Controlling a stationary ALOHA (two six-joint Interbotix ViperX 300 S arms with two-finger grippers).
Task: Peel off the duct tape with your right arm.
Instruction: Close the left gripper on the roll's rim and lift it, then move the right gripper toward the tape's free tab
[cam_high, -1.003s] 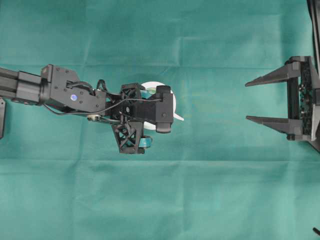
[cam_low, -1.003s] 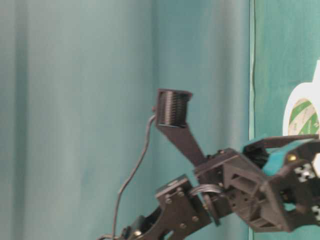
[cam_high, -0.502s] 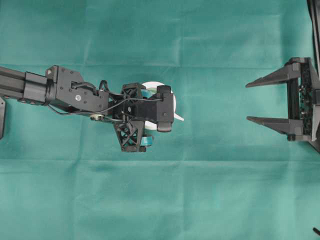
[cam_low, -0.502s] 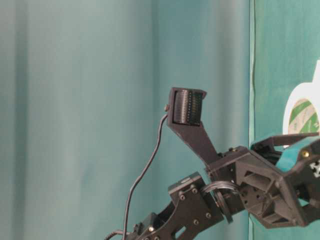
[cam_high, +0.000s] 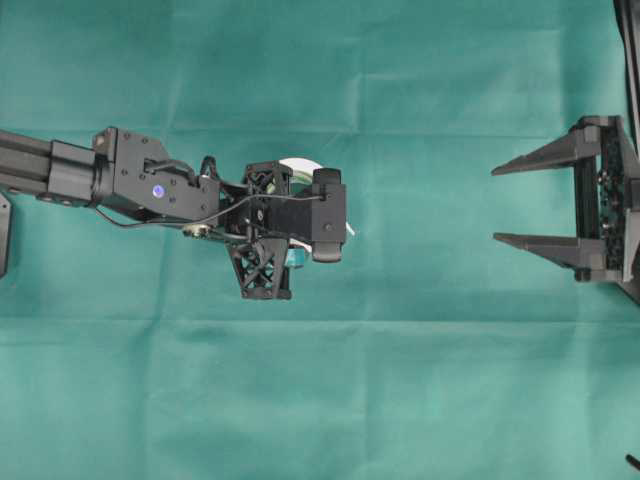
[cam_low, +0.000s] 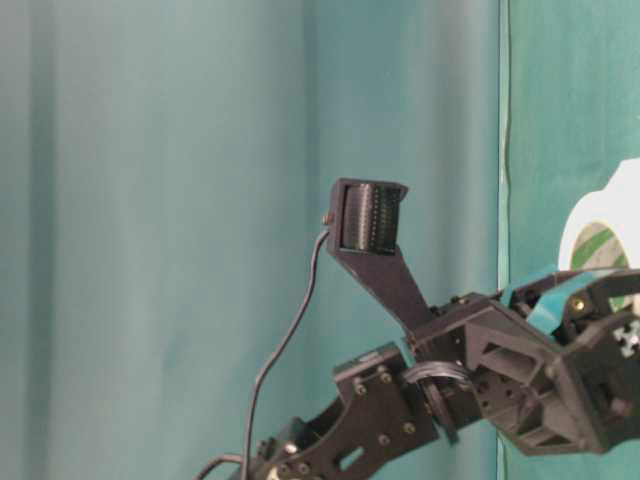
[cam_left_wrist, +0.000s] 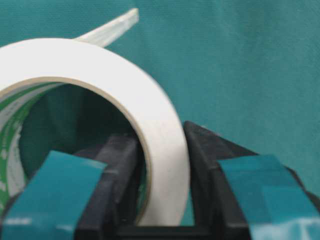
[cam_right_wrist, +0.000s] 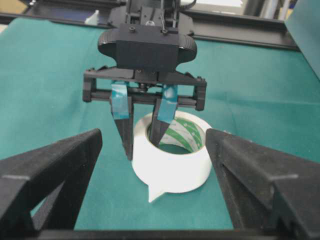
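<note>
Left gripper (cam_right_wrist: 141, 131) clamps the tape roll's (cam_right_wrist: 172, 162) wall; right gripper (cam_high: 525, 203) spread wide, well apart.

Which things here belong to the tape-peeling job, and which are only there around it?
For the job:
- wide white duct tape roll with loose strip end
- left gripper, jaws closed on the roll's wall
- right gripper, jaws open, apart from the roll

Only around:
- green cloth
</note>
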